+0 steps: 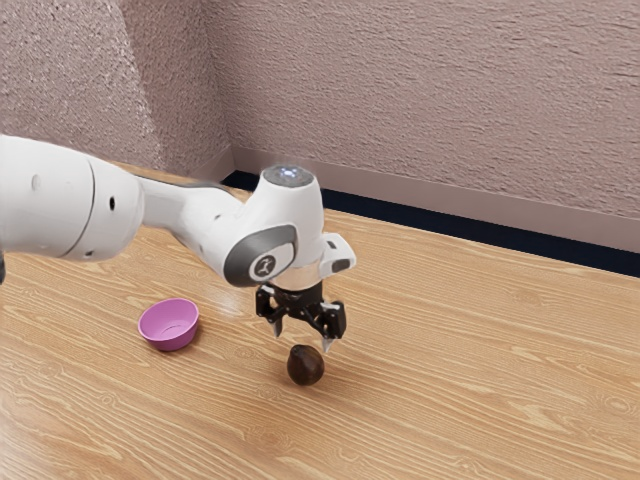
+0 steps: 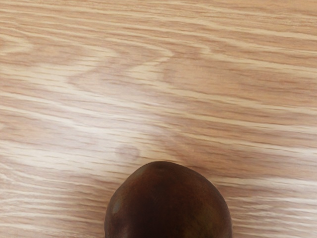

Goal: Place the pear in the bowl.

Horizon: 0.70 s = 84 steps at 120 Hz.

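My gripper (image 1: 302,336) points down over the table in the exterior view, its two fingers spread apart with nothing held. Just below the fingertips is the dark brown pear (image 1: 306,366), resting on the wood. The same pear (image 2: 168,203) appears large at the wrist view's lower edge, just under my hand. A pink-purple bowl (image 1: 170,326) stands on the table toward the exterior view's left, apart from both pear and gripper; its inside looks empty.
The wooden table (image 1: 480,380) extends around the pear and bowl. Behind it runs a dark strip (image 1: 480,233) along the foot of a textured wall (image 1: 430,100). My arm reaches in from the exterior view's left, above the bowl's far side.
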### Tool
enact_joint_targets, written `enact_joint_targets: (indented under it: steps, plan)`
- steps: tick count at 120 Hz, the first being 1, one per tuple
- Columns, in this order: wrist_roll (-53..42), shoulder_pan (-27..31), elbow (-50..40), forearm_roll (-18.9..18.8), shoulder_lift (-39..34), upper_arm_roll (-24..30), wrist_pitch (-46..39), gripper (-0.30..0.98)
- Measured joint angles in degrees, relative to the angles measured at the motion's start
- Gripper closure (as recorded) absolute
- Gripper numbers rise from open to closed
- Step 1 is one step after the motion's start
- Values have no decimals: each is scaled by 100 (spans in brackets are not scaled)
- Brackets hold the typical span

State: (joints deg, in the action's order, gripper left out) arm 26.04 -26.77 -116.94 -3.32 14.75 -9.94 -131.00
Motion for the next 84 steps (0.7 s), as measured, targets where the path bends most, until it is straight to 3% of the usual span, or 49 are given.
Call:
enact_joint_targets:
  steps: [50, 84]
  plan:
    - [588, -28, -7, 276, 478, 25, -234, 3]
    - [804, 19, -118, 329, 489, 41, -362, 12]
